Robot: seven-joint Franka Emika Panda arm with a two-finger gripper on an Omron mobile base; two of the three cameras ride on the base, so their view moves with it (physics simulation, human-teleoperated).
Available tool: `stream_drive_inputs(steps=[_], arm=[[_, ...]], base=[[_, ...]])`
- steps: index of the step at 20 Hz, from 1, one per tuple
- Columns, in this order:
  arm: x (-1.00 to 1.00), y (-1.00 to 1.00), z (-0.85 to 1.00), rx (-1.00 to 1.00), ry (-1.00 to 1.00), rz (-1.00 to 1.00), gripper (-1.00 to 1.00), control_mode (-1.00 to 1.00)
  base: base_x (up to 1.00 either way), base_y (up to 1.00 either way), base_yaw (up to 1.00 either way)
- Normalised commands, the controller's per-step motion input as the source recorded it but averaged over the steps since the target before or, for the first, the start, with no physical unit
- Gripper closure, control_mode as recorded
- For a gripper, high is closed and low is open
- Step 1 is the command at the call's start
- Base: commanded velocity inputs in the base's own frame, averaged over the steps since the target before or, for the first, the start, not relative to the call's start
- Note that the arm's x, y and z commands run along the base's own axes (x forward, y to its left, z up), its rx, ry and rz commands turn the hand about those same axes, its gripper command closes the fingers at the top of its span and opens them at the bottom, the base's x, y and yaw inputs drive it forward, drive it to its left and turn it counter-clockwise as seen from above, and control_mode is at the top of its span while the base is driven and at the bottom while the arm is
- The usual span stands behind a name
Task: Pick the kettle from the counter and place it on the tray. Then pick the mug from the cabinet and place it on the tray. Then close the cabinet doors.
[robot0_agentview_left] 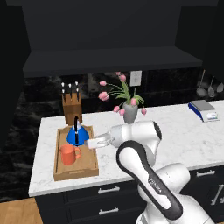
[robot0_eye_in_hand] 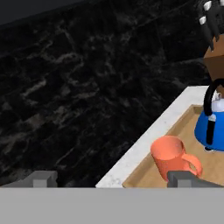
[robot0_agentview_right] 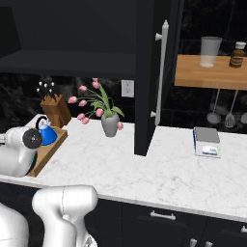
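On the white marble surface (robot0_agentview_left: 188,135) sits the wooden tray (robot0_agentview_left: 89,168), near the left end. Both the blue kettle (robot0_agentview_left: 77,135) and the orange mug (robot0_agentview_left: 68,154) are inside the tray. The kettle stands at the back, close to the knife block (robot0_agentview_left: 71,107). The mug stands in front of it, with its handle pointing to the right in the left base view. The two are near each other but do not touch.

The gripper (robot0_agentview_left: 94,143) hangs just over the right side of the tray, beside the kettle and the mug. Its fingers (robot0_eye_in_hand: 186,178) are spread wide apart and hold nothing.

A grey vase with pink flowers (robot0_agentview_right: 109,123) stands behind the arm. Farther right, one dark cabinet door (robot0_agentview_right: 149,77) sticks out over the surface, wide open, with its long silver handle (robot0_agentview_right: 162,72) facing the room. A small scale (robot0_agentview_right: 207,141) lies past it.
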Motion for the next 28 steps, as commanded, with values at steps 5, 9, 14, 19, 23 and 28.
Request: stream_drive_inputs(steps=[5, 9, 14, 19, 23, 28], arm=[[0.00, 0.14, 0.11, -0.31, 0.44, -0.21, -1.00, -1.00], [-0.01, 0.14, -0.01, -0.09, 0.00, 0.00, -1.00, -1.00], [-0.01, 0.25, 0.00, -0.09, 0.00, 0.00, -1.00, -1.00], [-0.08, 0.24, -0.02, -0.10, 0.00, 0.00, -1.00, -1.00], [-0.01, 0.32, -0.04, -0.07, 0.00, 0.00, -1.00, -1.00], [0.00, 0.20, -0.13, -0.02, -0.06, 0.00, 1.00, -1.00]], base=[[0.00, 0.00, 0.00], [0.00, 0.00, 0.00], [0.00, 0.00, 0.00], [0.00, 0.00, 0.00], [0.00, 0.00, 0.00], [0.00, 0.00, 0.00]])
